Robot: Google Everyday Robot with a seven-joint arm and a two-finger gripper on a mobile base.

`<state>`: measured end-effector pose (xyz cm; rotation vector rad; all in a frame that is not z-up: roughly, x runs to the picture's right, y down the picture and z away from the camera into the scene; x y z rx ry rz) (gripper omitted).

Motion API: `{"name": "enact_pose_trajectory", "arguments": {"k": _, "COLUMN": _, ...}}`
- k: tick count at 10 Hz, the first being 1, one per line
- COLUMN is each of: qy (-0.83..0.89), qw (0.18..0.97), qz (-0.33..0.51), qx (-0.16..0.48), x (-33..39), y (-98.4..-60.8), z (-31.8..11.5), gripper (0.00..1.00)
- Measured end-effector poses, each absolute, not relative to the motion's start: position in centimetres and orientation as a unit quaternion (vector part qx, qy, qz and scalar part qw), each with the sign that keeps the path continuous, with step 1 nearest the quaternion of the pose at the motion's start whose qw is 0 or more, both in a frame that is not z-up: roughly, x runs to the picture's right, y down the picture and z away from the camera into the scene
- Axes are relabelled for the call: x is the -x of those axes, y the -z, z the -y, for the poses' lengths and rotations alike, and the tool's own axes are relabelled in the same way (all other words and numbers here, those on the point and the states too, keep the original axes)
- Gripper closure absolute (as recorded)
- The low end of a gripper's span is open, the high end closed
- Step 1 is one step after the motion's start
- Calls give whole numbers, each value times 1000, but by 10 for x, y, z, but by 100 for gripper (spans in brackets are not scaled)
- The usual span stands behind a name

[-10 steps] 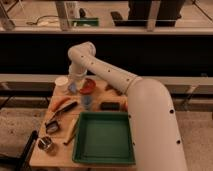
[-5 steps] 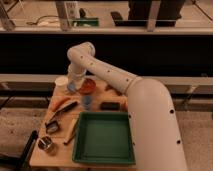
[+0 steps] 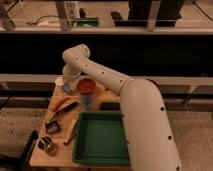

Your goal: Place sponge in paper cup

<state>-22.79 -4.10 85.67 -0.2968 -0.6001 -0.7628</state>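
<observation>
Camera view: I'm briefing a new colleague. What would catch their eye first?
The big white arm arching over the wooden table, its hand down at the far left corner beside the orange bowl. Next, the green tray at the near edge.

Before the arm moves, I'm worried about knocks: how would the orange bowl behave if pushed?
The orange bowl looks wide and low, so it would probably slide rather than tip. Its plastic look suggests rigid and light. The gripper sits just left of it in view; a shove toward the camera could topple the small blue cup close in front.
</observation>
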Motion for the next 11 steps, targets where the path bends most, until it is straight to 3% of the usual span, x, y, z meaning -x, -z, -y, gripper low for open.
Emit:
{"name": "enact_pose_trajectory", "arguments": {"k": 6, "qy": 407, "qw": 864, "qz": 291, "qx": 57, "x": 245, "y": -871, "z": 76, "gripper": 99}}
{"name": "enact_pose_trajectory", "arguments": {"k": 11, "qy": 407, "qw": 859, "qz": 309, "qx": 32, "x": 270, "y": -881, "z": 88, "gripper": 99}}
